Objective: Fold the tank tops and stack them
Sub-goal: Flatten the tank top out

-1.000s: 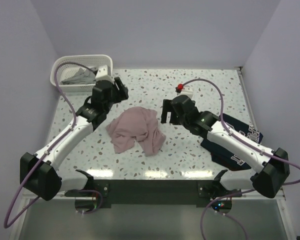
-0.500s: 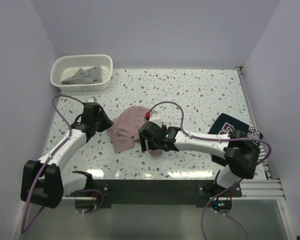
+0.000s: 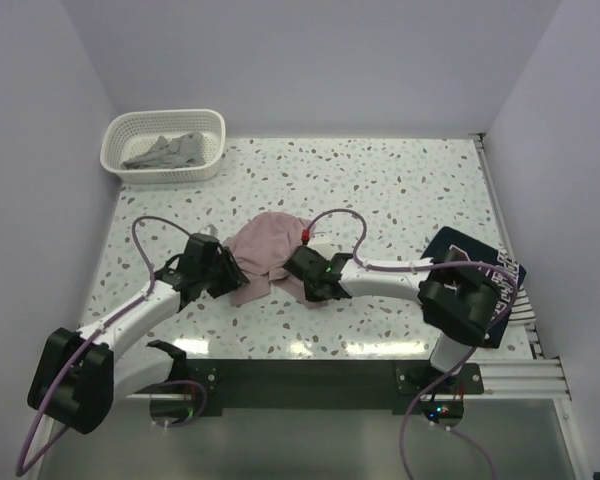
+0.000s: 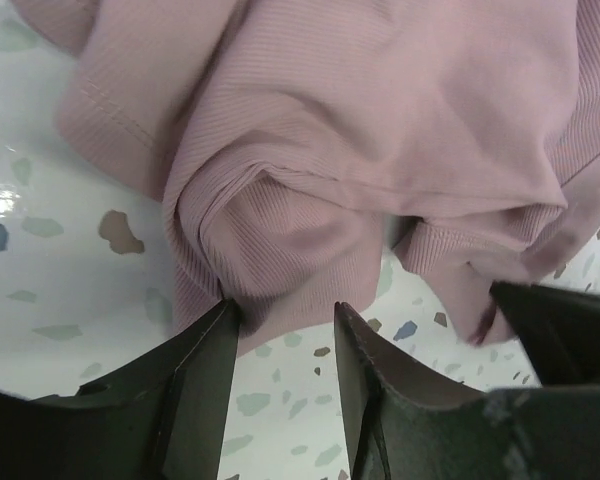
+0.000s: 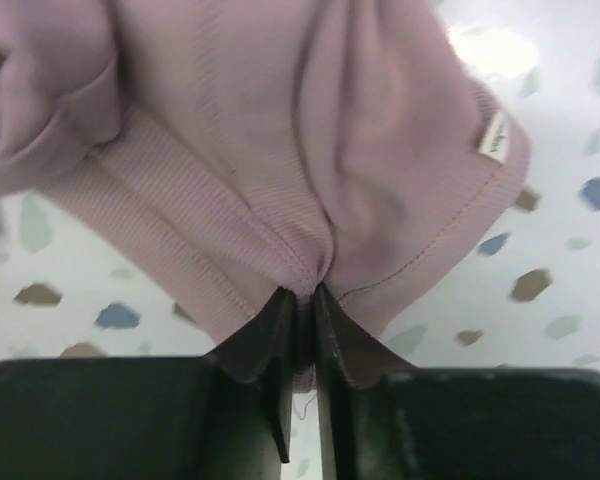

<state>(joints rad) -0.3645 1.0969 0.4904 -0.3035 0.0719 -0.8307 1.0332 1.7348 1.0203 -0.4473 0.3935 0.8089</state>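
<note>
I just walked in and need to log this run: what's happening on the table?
Both arms are working on the dusty pink tank top, crumpled mid-table. The right gripper has its jaws pinched shut on its edge; the left gripper has jaws open around a fold. The grey tank top lies in the white basket, the navy tank top at the table's right edge.

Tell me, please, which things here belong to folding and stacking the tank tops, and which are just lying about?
Belong to the job:
pink tank top
grey tank top, lying in the basket
navy tank top

Just lying about:
white lattice basket
</note>
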